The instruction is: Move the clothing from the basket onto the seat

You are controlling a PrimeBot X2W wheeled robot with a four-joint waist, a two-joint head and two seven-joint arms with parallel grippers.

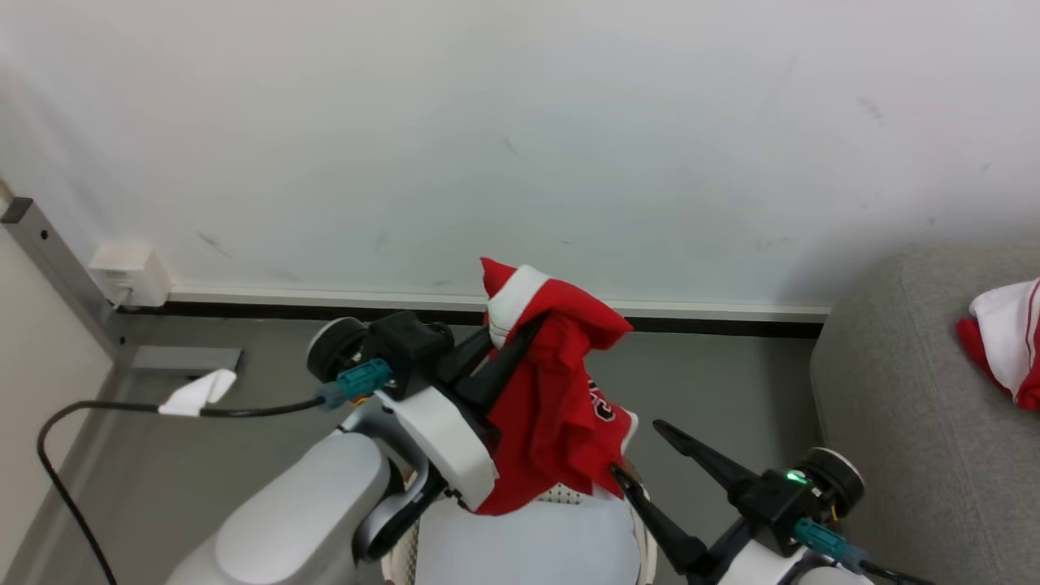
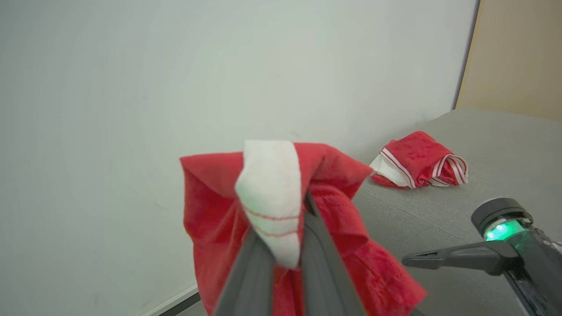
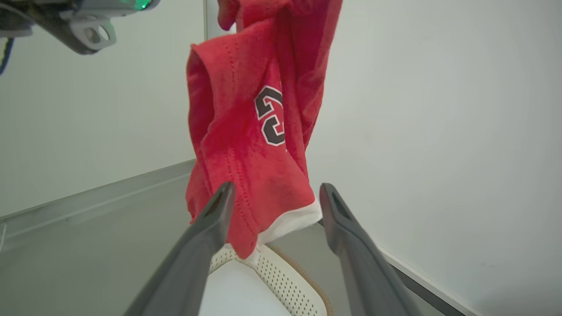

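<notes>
At 6 o'clock in the head view, nearest the robot, sits the oval cream-white plastic basket (image 1: 565, 494) with perforated walls and a brown rim, its pale flat liner (image 1: 528, 544) showing inside. Just beyond it, toward 5 o'clock, the right gripper (image 1: 636, 447) stands released, its two long dark fingers spread wide and holding nothing. In the right wrist view the cloth's hem hangs beyond those fingers, apart from them.

From 7 o'clock rises the pale left arm (image 1: 309, 520). At the centre of the head view the left gripper (image 1: 528, 325) is clenched on a soft bright red jersey (image 1: 552, 398) with white trim and a dark number print, pinching it by a white panel at its top. The red jersey hangs from that grip above the basket. Its lowest white-edged corner reaches the basket's far rim; whether it touches cannot be told.

Farther off at 3 o'clock lies the large light grey fabric seat (image 1: 894, 406). On it, well apart from the jersey, rests a crumpled second red garment (image 1: 1007, 349) with white panels and stripe trim.

Behind these runs the grey floor (image 1: 731, 374), then a dark skirting strip (image 1: 325, 309) and the white wall (image 1: 520, 122). At 9 o'clock a black cable (image 1: 244, 409) with a white tag trails below a small white wall box (image 1: 130, 272).
</notes>
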